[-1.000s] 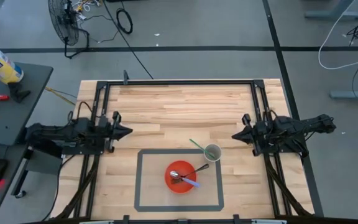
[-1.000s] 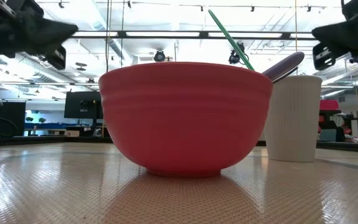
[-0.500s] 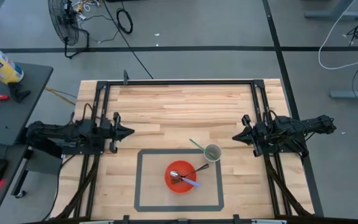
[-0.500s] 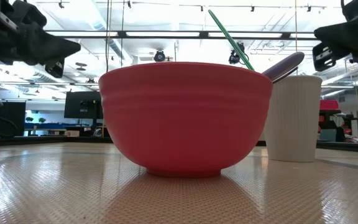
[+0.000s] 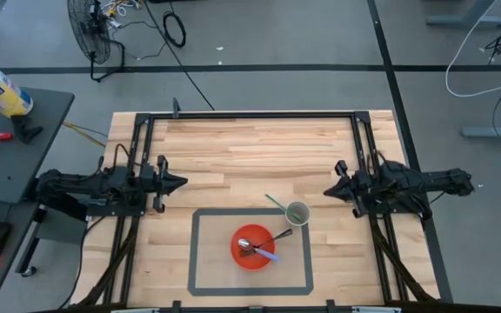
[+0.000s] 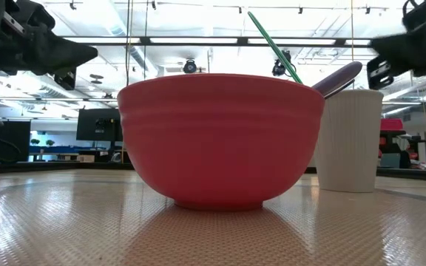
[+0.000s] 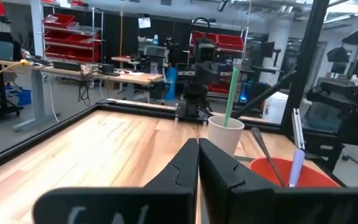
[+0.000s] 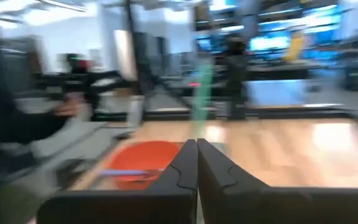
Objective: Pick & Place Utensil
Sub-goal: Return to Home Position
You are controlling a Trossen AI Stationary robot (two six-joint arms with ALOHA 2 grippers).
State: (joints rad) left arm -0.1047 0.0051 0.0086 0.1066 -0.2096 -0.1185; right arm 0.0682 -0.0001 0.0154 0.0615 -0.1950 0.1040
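Orange bowl (image 5: pixel 252 248), white cup (image 5: pixel 297 212) and green straw (image 5: pixel 277 203) lie just as they did a second ago. Only the arms differ. The right arm has stretched out slightly, its rear reaching a little farther past the table's (image 5: pixel 250 148) right side, while the left arm has barely shifted in the last half second.

The left gripper (image 5: pixel 181 183) hovers over the left part of the table, its fingers (image 7: pixel 185 165) pressed together on nothing. The right gripper (image 5: pixel 327 191) hangs near the cup without touching it, its tips likewise pressed together and empty.

The purple spoon (image 6: pixel 339 77) rests in the bowl on the gray mat (image 5: pixel 197 252), its handle leaning over the rim toward the cup. The straw stands tilted in the cup.
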